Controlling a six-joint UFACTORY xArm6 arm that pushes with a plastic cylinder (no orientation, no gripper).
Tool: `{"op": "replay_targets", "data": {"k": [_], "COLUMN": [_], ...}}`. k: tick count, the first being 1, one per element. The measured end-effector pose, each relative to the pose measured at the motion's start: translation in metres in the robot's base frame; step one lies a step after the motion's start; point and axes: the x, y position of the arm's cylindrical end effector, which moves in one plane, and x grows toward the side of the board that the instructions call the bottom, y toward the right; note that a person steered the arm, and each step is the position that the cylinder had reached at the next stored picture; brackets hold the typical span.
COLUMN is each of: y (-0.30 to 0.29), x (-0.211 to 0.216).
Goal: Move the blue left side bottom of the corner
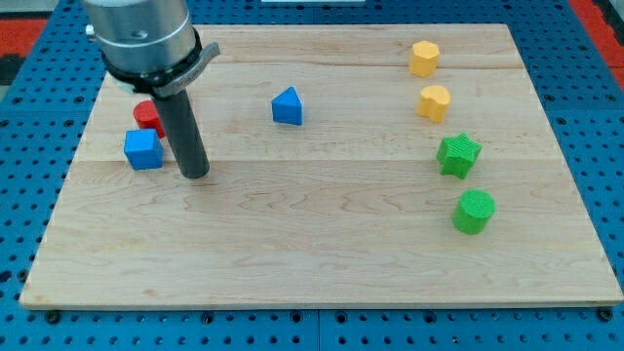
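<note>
A blue cube [143,150] lies near the view's left edge of the wooden board [322,244]. My tip [196,174] rests on the board just to the right of the cube, a small gap apart from it. A blue triangular block [287,106] lies farther right, toward the view's top. A red block [147,116] sits just above the blue cube, partly hidden behind the rod.
At the view's right stand two yellow blocks [424,58] [434,101], a green star-shaped block [458,155] and a green cylinder [474,211]. The board lies on a blue perforated table [29,195].
</note>
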Motion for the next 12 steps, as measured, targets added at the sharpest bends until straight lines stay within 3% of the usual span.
{"op": "replay_targets", "data": {"k": [3, 4, 6, 7, 8, 9, 10, 11, 12], "y": [-0.054, -0.044, 0.178, 0.235, 0.197, 0.125, 0.058, 0.031, 0.062], "x": [-0.003, -0.001, -0.032, -0.078, -0.117, -0.121, -0.092, -0.039, -0.050]}}
